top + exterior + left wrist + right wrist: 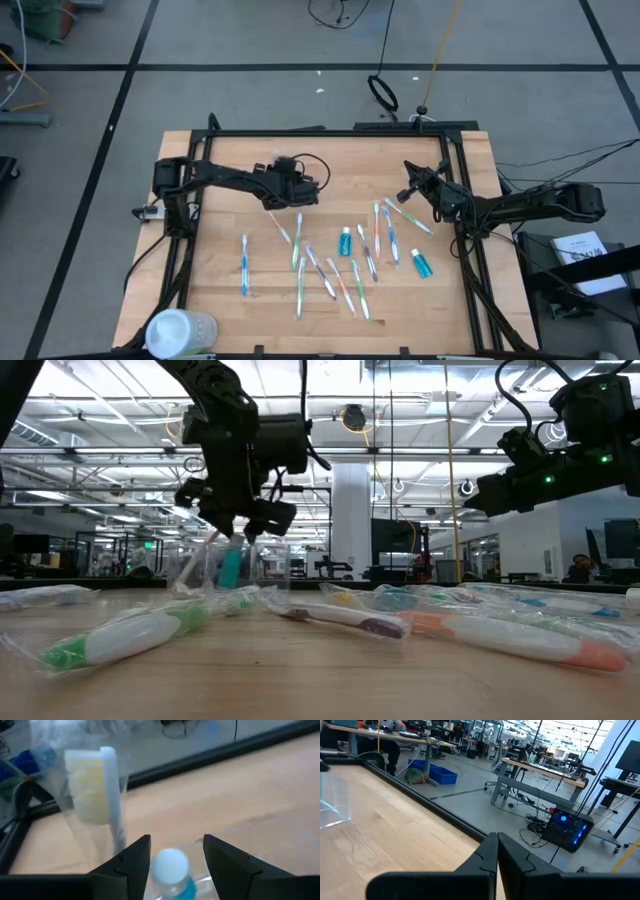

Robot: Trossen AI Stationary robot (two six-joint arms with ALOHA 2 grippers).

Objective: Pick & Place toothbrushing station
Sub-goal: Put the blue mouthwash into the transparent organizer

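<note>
wooden table [220,290] | left gripper [172,857] jaws open, toothpaste tube [170,872] cap between them | right gripper [497,851] jaws closed

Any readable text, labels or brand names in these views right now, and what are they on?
None can be read.
Teal toothpaste tubes: any print too small to read.
Toothbrushes: wrappers show no legible lettering.
White container: no label legible.
White paper off the table's right side: dark marks, too small to read.
Left wrist view: toothbrush head and white cap, no text.
</note>
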